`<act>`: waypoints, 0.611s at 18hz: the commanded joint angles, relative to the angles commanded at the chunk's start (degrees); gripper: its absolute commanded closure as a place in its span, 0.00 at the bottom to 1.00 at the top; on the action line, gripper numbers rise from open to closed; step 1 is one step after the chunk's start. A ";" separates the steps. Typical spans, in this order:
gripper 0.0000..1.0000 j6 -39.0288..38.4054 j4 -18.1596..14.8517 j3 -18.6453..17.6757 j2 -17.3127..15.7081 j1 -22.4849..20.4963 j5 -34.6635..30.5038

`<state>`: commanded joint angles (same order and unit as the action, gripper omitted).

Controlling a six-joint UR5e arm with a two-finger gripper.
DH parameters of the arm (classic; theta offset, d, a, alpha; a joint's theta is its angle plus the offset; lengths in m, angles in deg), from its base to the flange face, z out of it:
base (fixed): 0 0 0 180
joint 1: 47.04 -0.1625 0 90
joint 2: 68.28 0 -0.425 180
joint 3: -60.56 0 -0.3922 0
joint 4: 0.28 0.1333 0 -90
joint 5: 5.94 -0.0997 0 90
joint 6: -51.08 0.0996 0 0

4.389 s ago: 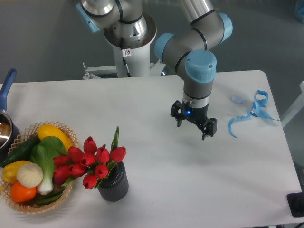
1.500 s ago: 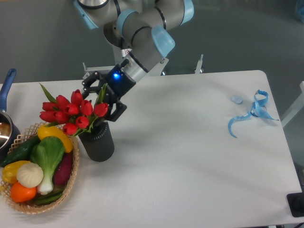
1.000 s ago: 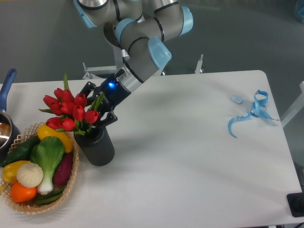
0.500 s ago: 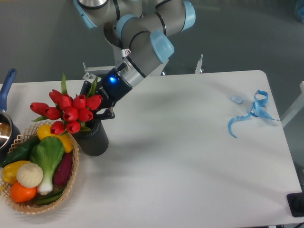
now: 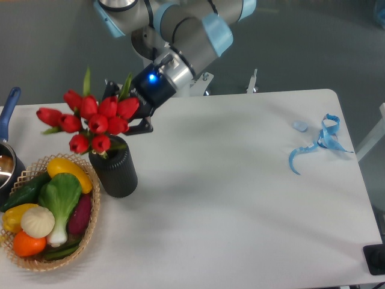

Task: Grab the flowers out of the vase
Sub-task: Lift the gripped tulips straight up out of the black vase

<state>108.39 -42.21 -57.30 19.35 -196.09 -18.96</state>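
Observation:
The flowers [image 5: 90, 119], a bunch of red tulip buds with green leaves, stand above the black ribbed vase [image 5: 113, 171] at the left of the table. Their stems still reach down into the vase mouth. My gripper [image 5: 128, 112] comes in from the upper right and is shut on the flowers at the stems, just behind the buds. The buds hide the fingertips. The vase stands upright next to the wicker basket.
A round wicker basket [image 5: 89, 230] with vegetables sits at the front left, touching the vase. A pot with a blue handle [image 5: 8, 113] is at the left edge. A blue ribbon [image 5: 319, 141] and a small blue bit [image 5: 299, 126] lie at the right.
My gripper moved from mid-table to the flowers and closed on them. In the last half second it has lifted the bunch higher. The vase has shifted left and back since the earliest frame.

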 joint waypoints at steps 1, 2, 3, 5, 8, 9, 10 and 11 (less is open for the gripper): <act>1.00 -0.53 0.00 0.09 -0.26 -0.62 0.97; 1.00 -0.71 0.00 0.09 -0.79 -1.41 2.11; 1.00 -1.23 0.00 0.09 -1.14 -2.02 3.25; 1.00 -1.94 0.00 0.44 -2.02 -4.83 6.67; 1.00 -1.85 -0.09 1.93 -2.03 -7.47 8.36; 1.00 -1.76 -0.09 2.72 -2.03 -8.52 8.01; 1.00 -1.50 -0.09 3.33 -1.94 -9.49 7.66; 1.00 -0.98 0.00 3.77 -1.94 -10.63 7.22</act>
<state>107.42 -42.21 -53.53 17.41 -206.72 -11.73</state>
